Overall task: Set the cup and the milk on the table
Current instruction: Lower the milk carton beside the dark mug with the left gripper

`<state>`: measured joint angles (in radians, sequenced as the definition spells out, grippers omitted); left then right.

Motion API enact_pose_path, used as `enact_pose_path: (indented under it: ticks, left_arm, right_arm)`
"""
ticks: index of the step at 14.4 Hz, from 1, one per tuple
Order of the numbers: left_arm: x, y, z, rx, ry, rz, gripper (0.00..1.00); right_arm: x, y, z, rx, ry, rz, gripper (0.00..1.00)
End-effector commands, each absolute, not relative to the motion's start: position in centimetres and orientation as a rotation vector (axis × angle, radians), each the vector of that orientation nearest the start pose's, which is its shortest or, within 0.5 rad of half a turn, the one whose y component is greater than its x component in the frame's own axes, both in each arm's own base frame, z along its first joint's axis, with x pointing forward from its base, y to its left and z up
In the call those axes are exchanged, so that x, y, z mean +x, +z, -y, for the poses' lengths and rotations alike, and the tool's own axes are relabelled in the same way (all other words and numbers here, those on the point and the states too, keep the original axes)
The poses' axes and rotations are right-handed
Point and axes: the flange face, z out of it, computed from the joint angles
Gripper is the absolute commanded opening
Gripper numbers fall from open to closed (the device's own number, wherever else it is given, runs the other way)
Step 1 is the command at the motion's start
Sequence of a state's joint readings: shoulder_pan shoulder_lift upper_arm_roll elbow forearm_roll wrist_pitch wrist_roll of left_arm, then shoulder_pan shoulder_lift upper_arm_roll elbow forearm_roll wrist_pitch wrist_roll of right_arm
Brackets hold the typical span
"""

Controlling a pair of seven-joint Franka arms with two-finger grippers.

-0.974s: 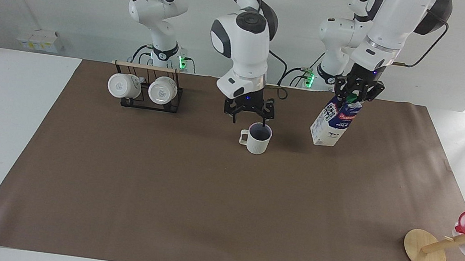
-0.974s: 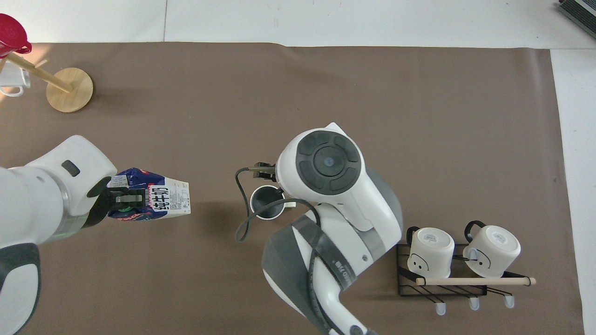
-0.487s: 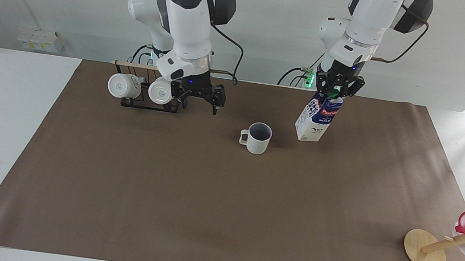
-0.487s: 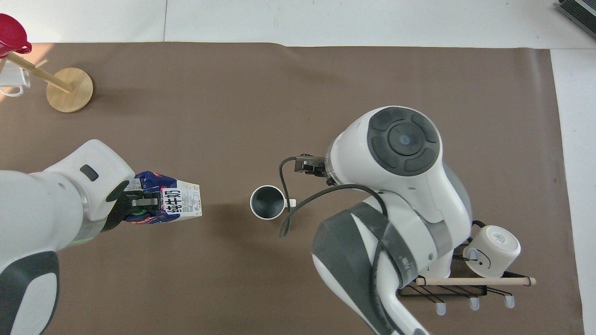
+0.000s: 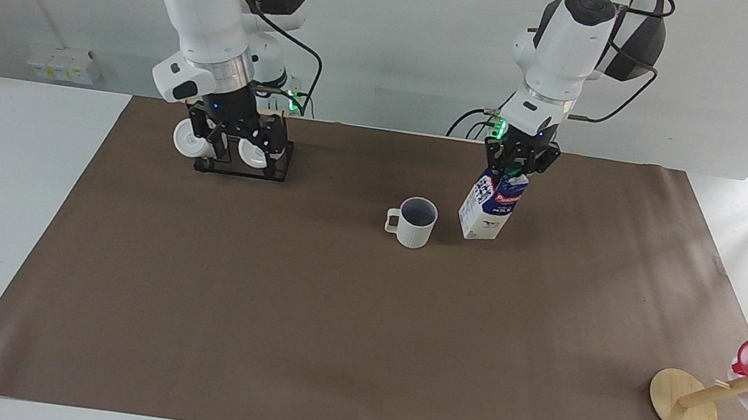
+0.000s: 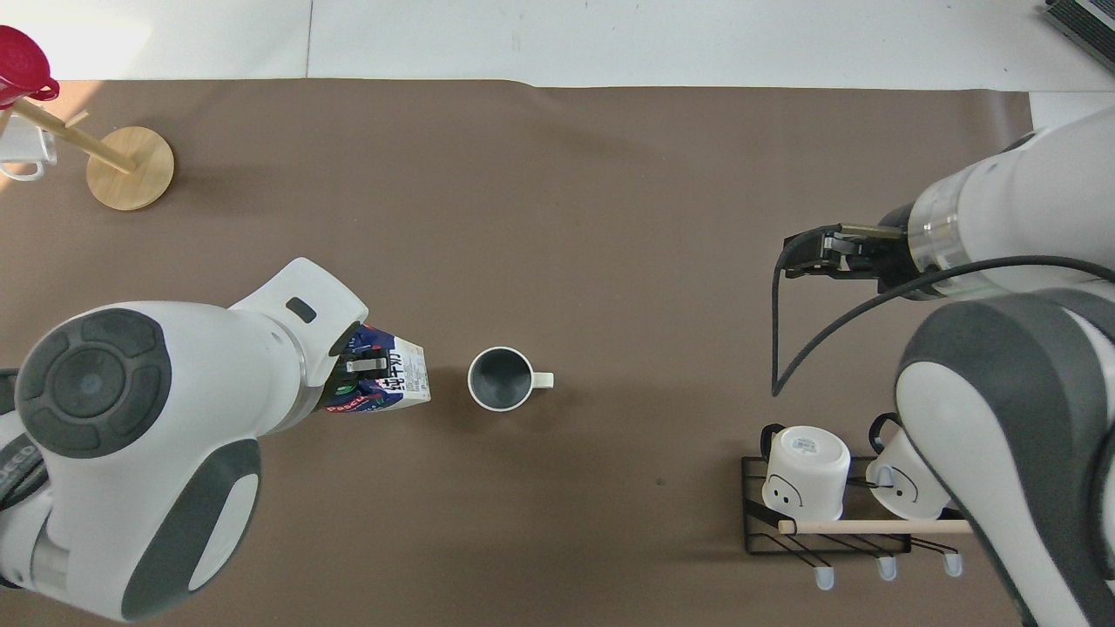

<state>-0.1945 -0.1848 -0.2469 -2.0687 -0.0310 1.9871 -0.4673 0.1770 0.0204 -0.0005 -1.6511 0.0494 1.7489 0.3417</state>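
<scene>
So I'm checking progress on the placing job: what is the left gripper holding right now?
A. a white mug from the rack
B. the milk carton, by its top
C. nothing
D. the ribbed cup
B: in the facing view the left gripper is shut on the top of the milk carton, beside the cup, which stands free on the mat, while the right gripper hangs open by the mug rack.

Left tool (image 6: 366,374) grips the milk (image 6: 396,383) beside the upright cup (image 6: 500,379).
</scene>
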Motion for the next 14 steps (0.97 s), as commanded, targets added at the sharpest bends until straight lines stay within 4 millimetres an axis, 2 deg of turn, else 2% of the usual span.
enact_pose_path:
  ticks: [1, 4, 9, 14]
  left_arm:
    - [45.8, 49.9, 24.1, -3.156, -0.186, 0.061, 0.40]
    - [45.8, 48.5, 24.0, -3.124, -0.196, 0.050, 0.39]
    - [45.2, 47.2, 23.8, -3.092, -0.197, 0.057, 0.38]
    - [44.4, 46.4, 25.2, -3.101, -0.210, 0.073, 0.37]
  right_arm:
    - [56.6, 61.2, -8.1, -3.076, -0.086, -0.227, 1.00]
    - [56.0, 62.5, -7.2, -3.102, -0.037, -0.222, 1.00]
    - [55.3, 62.4, -7.0, -3.138, 0.035, -0.128, 1.00]
    - [55.1, 62.7, -6.6, -3.115, 0.020, -0.145, 1.00]
